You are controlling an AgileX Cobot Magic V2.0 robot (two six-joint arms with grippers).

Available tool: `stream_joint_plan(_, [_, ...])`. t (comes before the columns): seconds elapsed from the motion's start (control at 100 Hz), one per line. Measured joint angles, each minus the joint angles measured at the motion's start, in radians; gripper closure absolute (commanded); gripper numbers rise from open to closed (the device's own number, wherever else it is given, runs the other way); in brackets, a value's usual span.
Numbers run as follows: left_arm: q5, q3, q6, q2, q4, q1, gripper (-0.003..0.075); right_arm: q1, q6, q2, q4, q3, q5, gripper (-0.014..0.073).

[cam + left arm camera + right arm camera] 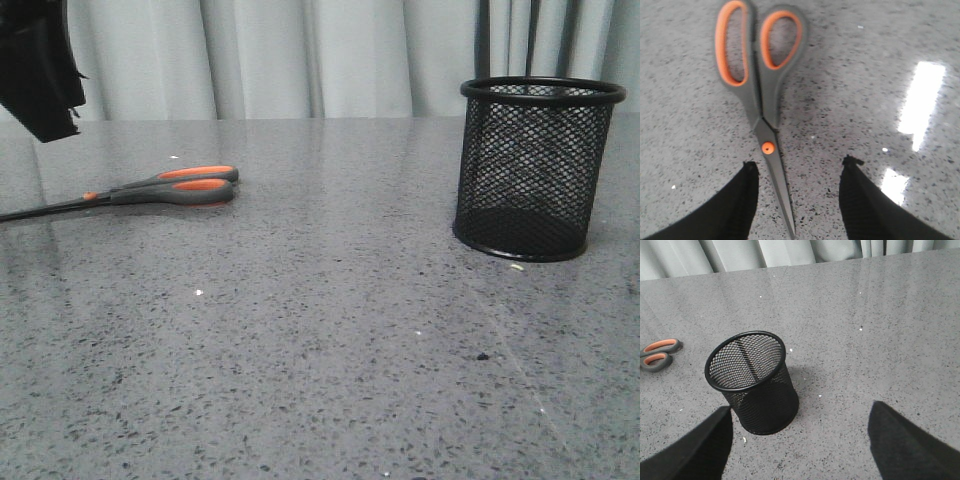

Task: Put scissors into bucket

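The scissors (165,187) lie flat on the grey table at the left, closed, handles toward the middle, blades running off the left edge of the front view. In the left wrist view the scissors (757,90) lie lengthwise, their blades between the fingers of my open left gripper (800,167), which hovers above them without touching. The black mesh bucket (534,168) stands upright and empty at the right. In the right wrist view the bucket (752,382) is beside my open, empty right gripper (800,412); the scissors' handles (659,353) show at the edge.
A speckled grey stone table (330,340) fills the view, with pale curtains (300,55) behind. Part of the left arm (38,65) hangs at the top left of the front view. Bright light reflections (920,105) lie on the table near the left gripper.
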Motion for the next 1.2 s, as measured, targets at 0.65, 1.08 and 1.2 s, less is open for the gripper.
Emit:
stream_joint_plan(0.65, [0.029,-0.114,0.162,0.180,-0.161,0.089,0.0360,0.000,0.000,0.000,0.000,0.000,0.039,0.0085])
stream_joint_plan(1.08, [0.029,-0.194,0.171,0.308,-0.203,0.089,0.0360,0.000,0.000,0.000,0.000,0.000,0.043,0.0085])
stream_joint_plan(1.2, [0.029,-0.194,0.171,0.326,-0.203,0.089,0.0360,0.000,0.000,0.000,0.000,0.000,0.043,0.0085])
